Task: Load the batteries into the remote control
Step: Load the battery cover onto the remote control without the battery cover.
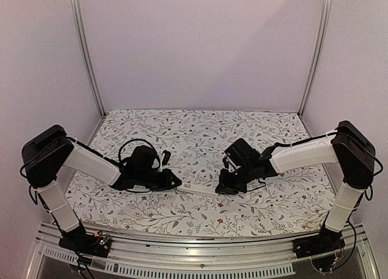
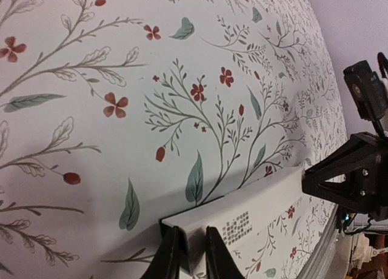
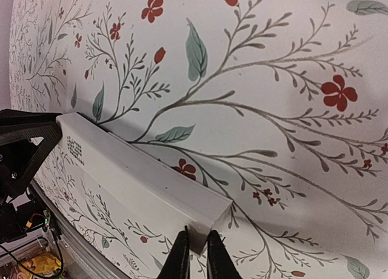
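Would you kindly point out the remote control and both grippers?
remote control (image 3: 142, 170), right wrist view, white body's middle.
left gripper (image 2: 192, 235), left wrist view, between fingertips.
right gripper (image 3: 197, 238), right wrist view, between fingertips.

My top cam sits high and behind, looking down over the whole desk (image 1: 200, 127). Both wrist cams ride low and close, facing each other along the remote control (image 2: 254, 201).

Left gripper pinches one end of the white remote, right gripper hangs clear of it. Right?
No. The right gripper is not clear: the right wrist view shows it pinching the other end of the remote control. The left gripper does pinch one end.
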